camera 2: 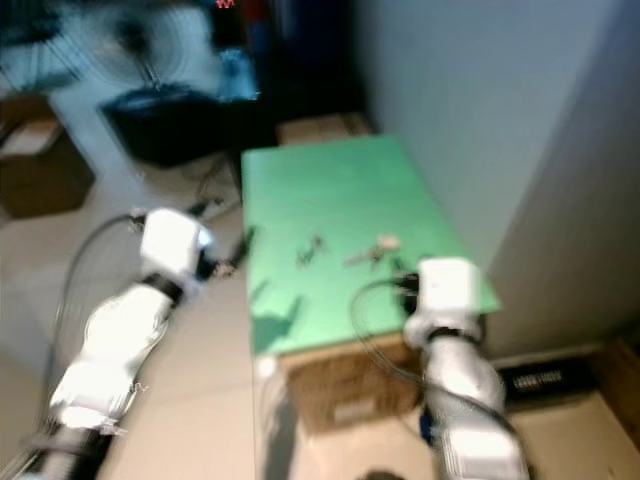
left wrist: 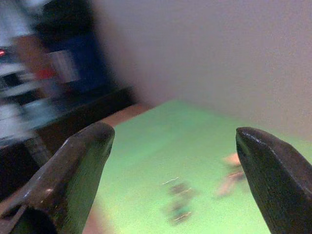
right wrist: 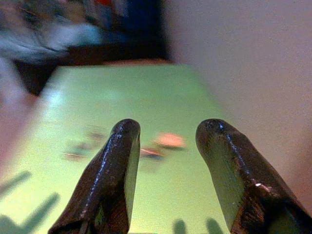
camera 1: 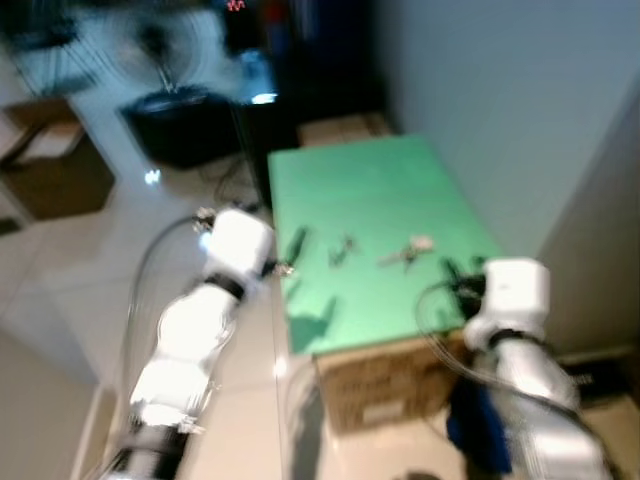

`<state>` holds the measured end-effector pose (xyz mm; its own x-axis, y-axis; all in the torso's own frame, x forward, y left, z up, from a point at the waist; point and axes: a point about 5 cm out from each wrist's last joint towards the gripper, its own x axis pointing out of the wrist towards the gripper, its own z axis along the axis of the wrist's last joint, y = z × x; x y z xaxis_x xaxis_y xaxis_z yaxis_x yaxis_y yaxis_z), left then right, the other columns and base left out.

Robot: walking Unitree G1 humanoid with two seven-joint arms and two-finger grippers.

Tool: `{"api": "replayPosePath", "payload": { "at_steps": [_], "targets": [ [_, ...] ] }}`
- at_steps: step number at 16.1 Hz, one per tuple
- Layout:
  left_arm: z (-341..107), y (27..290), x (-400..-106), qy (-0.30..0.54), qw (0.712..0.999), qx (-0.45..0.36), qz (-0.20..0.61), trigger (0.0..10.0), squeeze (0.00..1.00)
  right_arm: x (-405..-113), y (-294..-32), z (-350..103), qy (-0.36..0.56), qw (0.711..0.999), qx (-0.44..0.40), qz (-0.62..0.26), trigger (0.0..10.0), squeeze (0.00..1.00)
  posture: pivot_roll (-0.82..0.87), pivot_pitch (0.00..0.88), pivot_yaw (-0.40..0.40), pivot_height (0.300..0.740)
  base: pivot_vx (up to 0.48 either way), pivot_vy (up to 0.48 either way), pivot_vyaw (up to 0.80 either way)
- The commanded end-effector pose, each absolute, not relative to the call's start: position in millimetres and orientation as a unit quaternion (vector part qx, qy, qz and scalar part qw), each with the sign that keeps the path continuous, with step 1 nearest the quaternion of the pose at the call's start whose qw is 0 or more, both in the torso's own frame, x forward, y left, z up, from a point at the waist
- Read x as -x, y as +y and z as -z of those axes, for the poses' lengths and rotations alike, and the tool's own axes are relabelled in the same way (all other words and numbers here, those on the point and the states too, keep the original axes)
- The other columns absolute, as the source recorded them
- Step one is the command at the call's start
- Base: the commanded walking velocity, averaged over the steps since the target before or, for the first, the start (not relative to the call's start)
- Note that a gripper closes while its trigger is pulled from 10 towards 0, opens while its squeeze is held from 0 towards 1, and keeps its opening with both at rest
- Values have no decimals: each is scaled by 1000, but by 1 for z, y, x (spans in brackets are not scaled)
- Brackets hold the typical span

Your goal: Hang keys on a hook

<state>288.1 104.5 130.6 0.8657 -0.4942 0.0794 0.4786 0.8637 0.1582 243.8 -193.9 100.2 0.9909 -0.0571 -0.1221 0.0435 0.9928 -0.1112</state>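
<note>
On the green tabletop (camera 1: 380, 190), two key bunches lie apart: a dark set (camera 1: 343, 250) and keys with a pale tag (camera 1: 408, 252). The left tool (left wrist: 170, 161) gapes wide, the right tool (right wrist: 168, 146) half-open, both empty. Blurred views risk a misjudged, glancing grasp.

Motion blur is smearing both eye views, softening every edge, most heavily in the dark far corner. Even indoor light is brightening the pale wall (camera 1: 480, 90) and the green worktop (camera 1: 370, 190), and dark finger-shaped shadows are falling on the worktop's near edge. The wrist views are blurring too: the black fingers (right wrist: 114, 175) are showing fairly sharp with small glints, while the small things on the worktop are dissolving into smudges.
</note>
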Motion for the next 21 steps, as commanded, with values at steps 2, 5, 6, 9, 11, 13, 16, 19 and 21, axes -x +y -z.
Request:
{"api": "replayPosePath", "payload": {
  "at_steps": [2,5,6,9,11,13,16,19,21],
  "targets": [
    [-130,123,-287,-55,967,-88,234,10000,0,-250,-181,-108,50,998,41,8,10000,0,-126,0,101,740,398,0,0],
    [-129,124,-287,-52,967,-87,236,10000,0,-247,-181,-109,56,998,41,5,10000,0,-132,0,102,740,398,0,0],
    [-128,122,-287,-51,965,-87,241,10000,0,-245,-183,-105,68,997,39,7,10000,0,-133,0,103,740,398,0,0],
    [-129,121,-286,-53,964,-88,245,10000,0,-245,-190,-95,103,994,33,35,10000,0,-114,0,101,740,395,0,-402],
    [-129,123,-283,-51,963,-92,248,10000,0,-245,-188,-94,106,993,32,30,10000,0,-101,0,95,740,384,0,-800],
    [-126,128,-277,-43,963,-85,252,10000,0,-244,-181,-92,116,992,42,10,10000,0,-93,0,92,740,180,0,0],
    [-126,130,-277,-36,960,-103,258,10000,0,-247,-182,-84,149,988,45,20,10000,0,-98,0,102,740,0,0,0],
    [-125,130,-271,-26,949,-116,291,10000,0,-264,-190,-71,199,979,48,9,10000,1000,-81,17,110,740,0,0,0],
    [-124,131,-266,-19,943,-119,310,10000,0,-272,-196,-68,205,978,48,7,10000,1000,-64,38,109,740,0,0,0]
  ]
}}
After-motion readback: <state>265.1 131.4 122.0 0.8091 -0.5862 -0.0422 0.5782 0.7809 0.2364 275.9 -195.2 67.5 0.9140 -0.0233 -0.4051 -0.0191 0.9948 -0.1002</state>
